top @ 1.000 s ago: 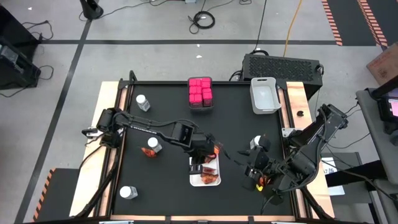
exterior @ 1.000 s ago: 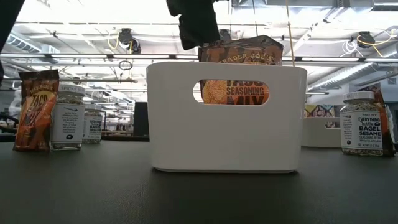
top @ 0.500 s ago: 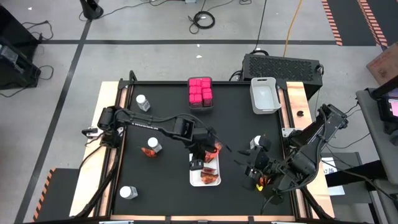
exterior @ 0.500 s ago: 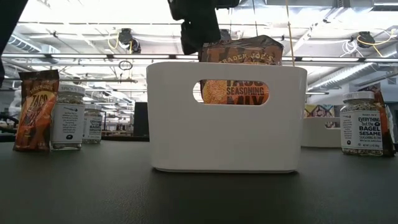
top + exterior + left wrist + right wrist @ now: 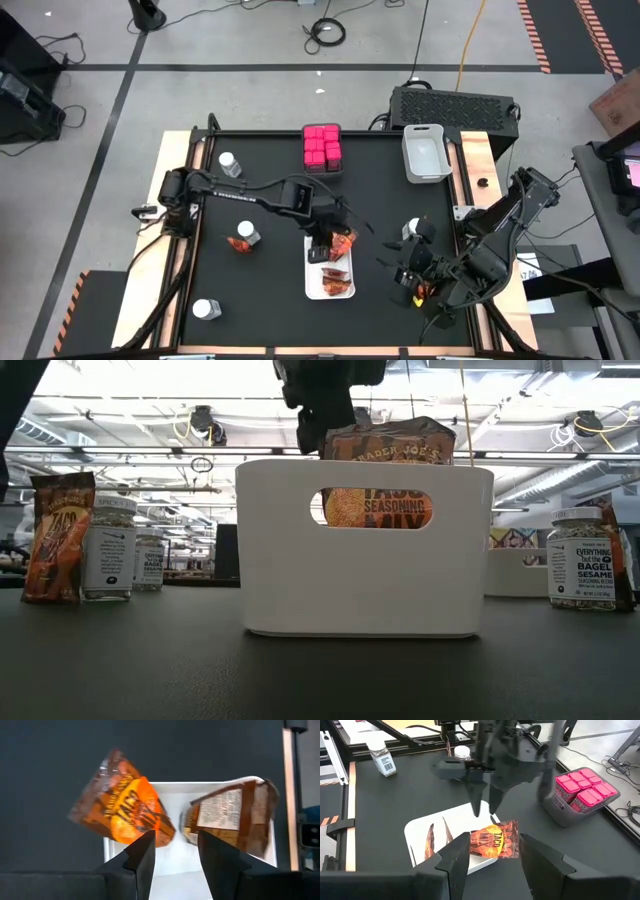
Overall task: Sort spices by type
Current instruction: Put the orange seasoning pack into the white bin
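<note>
Left gripper (image 5: 325,243) hovers above the white tray (image 5: 312,290), fingers parted and empty, a packet (image 5: 493,839) lying on the rim for sorting; right gripper (image 5: 410,272) waits nearby, fingers parted.

We held our left gripper (image 5: 485,802) fingers apart, pointing down mid-table; our right gripper (image 5: 408,262) waited open nearby, holding nothing.

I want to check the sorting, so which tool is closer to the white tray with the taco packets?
Left. The left tool hangs right over the white tray; the right tool sits off to the tray's side.
</note>
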